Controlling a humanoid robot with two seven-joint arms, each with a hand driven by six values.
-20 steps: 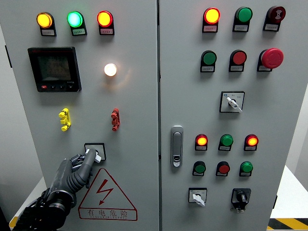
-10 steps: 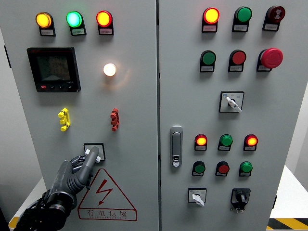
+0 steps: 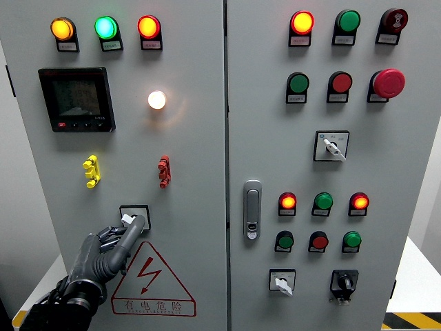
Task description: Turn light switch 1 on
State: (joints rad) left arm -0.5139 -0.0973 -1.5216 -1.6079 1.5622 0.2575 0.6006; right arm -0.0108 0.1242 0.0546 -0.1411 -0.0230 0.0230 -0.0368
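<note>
A grey control cabinet (image 3: 193,138) is filling the head view, split by a vertical seam into two door panels. The left panel is carrying a black display unit (image 3: 76,98), three lit indicator lamps (image 3: 105,27) along the top in amber, green and red, a glowing white lamp (image 3: 157,100), a yellow clip (image 3: 91,171), a red clip (image 3: 164,171) and a triangular red warning sign (image 3: 151,279). The right panel is showing a door handle (image 3: 253,209) and a red mushroom button (image 3: 388,83). The left hand (image 3: 110,249) is reaching up from the lower left, fingers (image 3: 131,231) curled around the knob of the light switch (image 3: 135,217), which is sitting low on the left panel just above the warning sign.
</note>
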